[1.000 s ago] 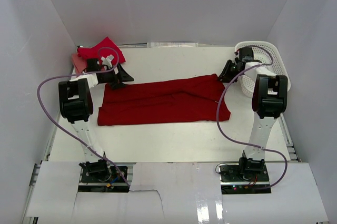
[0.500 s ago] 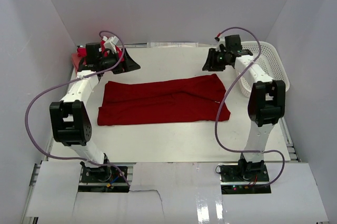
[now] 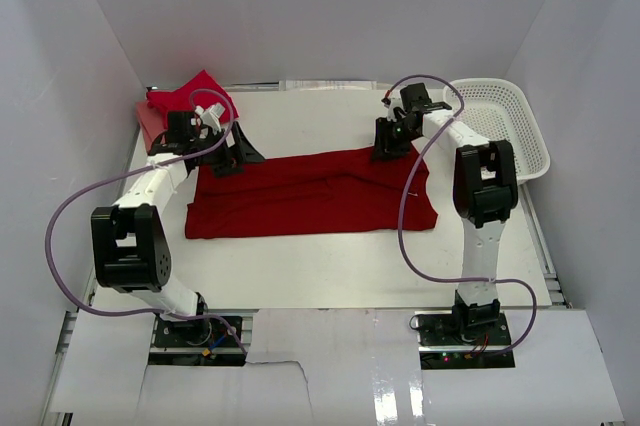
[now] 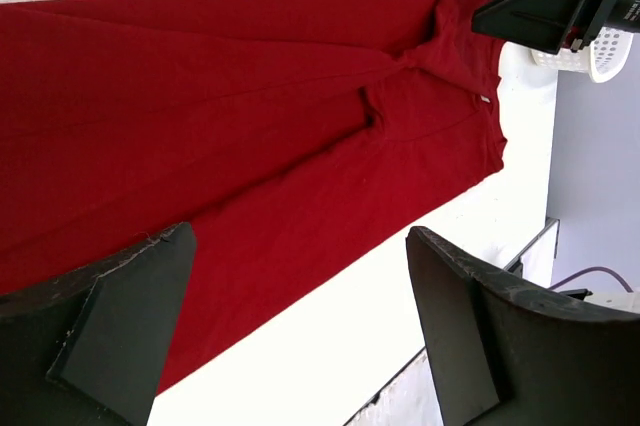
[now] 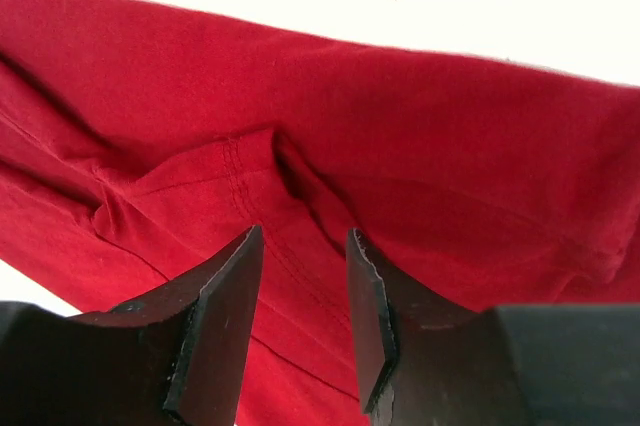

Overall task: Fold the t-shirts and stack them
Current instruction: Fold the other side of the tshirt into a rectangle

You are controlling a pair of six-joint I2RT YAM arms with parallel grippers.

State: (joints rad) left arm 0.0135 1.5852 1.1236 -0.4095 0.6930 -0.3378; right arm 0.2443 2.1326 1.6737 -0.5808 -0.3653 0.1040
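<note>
My right gripper point(image 5: 302, 236), jaws partly apart and pinching nothing, stands over the far edge of the dark red t-shirt point(image 3: 310, 196) near its right end. My left gripper point(image 4: 300, 236), jaws wide, hangs at its far left corner. The t-shirt lies flat mid-table point(image 3: 320, 271), long axis running left to right, so each arm is nearest its own end.

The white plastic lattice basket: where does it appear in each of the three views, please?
Top external: the white plastic lattice basket is at the upper right of the picture.
Left wrist: only a small piece shows, in the upper right corner.
Right wrist: it is not in this view.
Shared landmark: the spread deep red cloth t-shirt, which appears in all three views.
</note>
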